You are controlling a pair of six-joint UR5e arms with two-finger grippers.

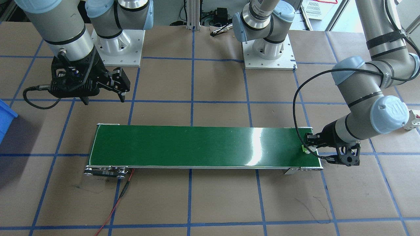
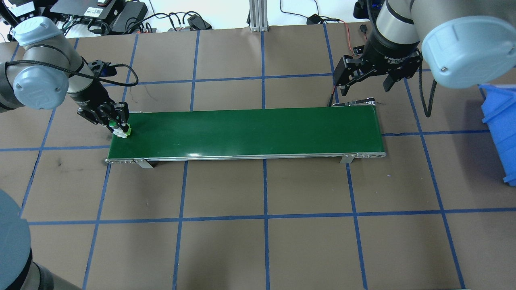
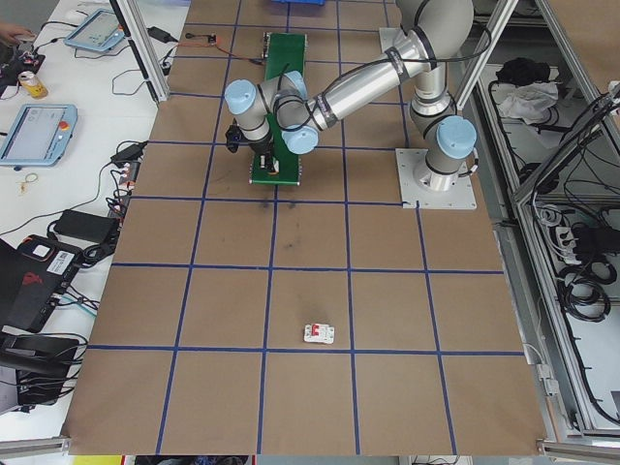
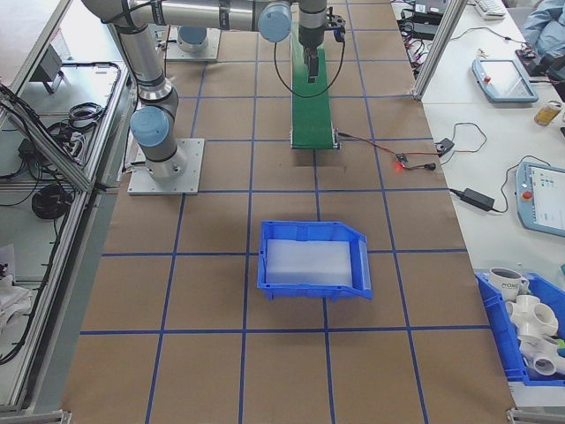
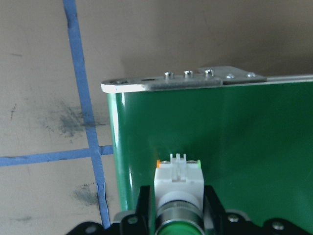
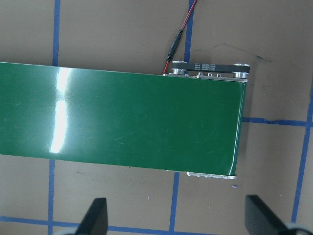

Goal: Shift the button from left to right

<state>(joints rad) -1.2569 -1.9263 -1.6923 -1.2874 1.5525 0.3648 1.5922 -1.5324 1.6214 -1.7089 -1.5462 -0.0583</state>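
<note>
The left gripper is clamped on the button, one finger on each side of its body, right at the left end of the green belt; the wrist view shows the white base pointing down at the belt and the green cap tucked back between the fingers, so it's held upright rather than sideways. Whether the button is already touching the belt or hanging just above it is hard to say from these angles. Seems like the plan is to drop it on the belt and let the belt carry it across.

The right gripper hangs above the far end of the belt with its fingers spread wide and nothing between them, looking like it's waiting to receive.

Room-wise, the button sits just inside the belt's end edge, with the metal bracket near it; not much margin that way. Along the belt it's bare green all the way; the blue bin sits well off past the right end.
</note>
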